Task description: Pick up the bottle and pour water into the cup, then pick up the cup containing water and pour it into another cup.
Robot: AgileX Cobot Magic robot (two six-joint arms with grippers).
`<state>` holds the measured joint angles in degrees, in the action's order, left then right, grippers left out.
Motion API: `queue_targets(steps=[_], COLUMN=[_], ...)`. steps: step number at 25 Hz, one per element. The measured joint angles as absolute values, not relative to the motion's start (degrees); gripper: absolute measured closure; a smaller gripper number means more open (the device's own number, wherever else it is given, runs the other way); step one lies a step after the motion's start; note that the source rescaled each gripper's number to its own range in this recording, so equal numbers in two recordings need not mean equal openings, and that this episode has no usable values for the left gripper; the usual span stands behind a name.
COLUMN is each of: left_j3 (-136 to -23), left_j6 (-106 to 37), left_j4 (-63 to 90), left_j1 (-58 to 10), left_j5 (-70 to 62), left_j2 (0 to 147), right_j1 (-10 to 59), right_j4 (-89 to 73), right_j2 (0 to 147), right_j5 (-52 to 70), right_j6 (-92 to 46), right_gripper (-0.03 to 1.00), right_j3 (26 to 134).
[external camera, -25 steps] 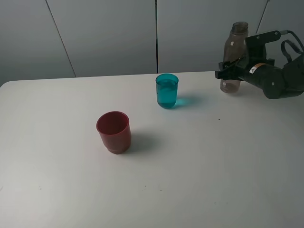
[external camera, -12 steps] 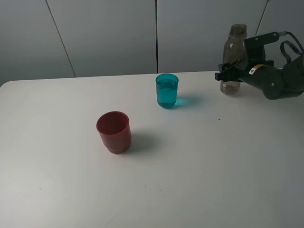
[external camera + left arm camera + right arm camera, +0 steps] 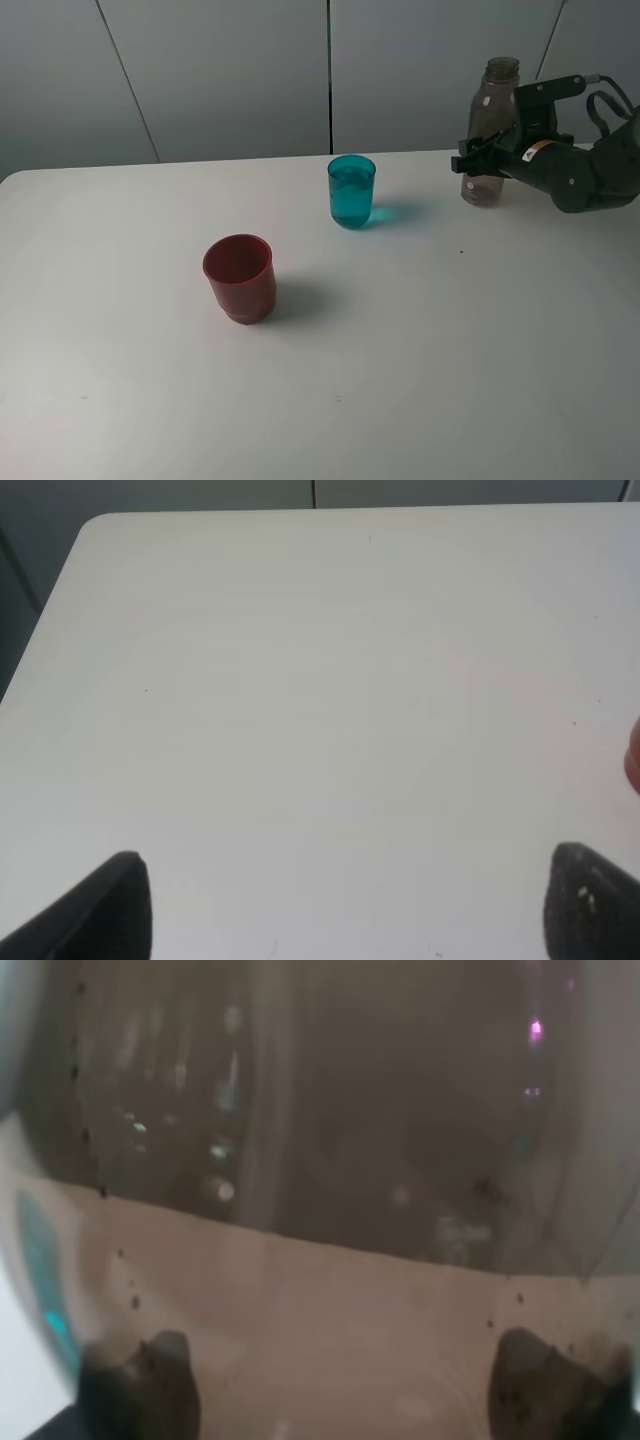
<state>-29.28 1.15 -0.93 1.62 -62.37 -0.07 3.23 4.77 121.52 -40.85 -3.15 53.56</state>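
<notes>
1. Right gripper: clamped on mid-body of upright bottle, with arm extended from far right of table.
2. Left gripper: released, fingers wide apart above table.
3. Bottle: smoky grey-brown, translucent, threaded neck, far right rear.
4. Teal cup: holding water, centre rear. Red cup: front-left, well apart.

The bottle is upright near the table's far right corner. The right gripper is clamped around its lower half from the right. Whether its base touches the surface is unclear. The teal cup, holding water, stands near the middle of the far edge. The red cup stands well apart, nearer the centre and further left.
</notes>
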Motion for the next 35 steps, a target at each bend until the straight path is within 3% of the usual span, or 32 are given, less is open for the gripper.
queue_targets(steps=[2, 7, 9, 26, 35], left_j3=[-29.28, -29.28, -29.28, -29.28, -29.28], left_j6=[1.05, 1.05, 1.05, 1.15, 1.15], left_j4=[-0.93, -0.93, -0.93, -0.93, -0.93], left_j1=[1.62, 1.62, 1.62, 1.62, 1.62], left_j5=[-62.37, -62.37, -62.37, -62.37, -62.37], left_j2=[-0.07, -0.07, -0.07, -0.07, -0.07], right_j1=[3.23, 3.23, 3.23, 3.34, 14.89], right_j4=[4.77, 4.77, 4.77, 7.55, 11.89], right_j2=[121.52, 121.26, 120.44, 100.94, 99.93], right_j5=[-40.59, -40.33, -40.3, -33.13, -36.92], right_j6=[-3.04, -2.45, -2.35, 2.18, 4.24], right_gripper=[0.87, 0.13, 0.0, -0.03, -0.03], right_j3=[53.56, 53.42, 52.45, 30.72, 26.76])
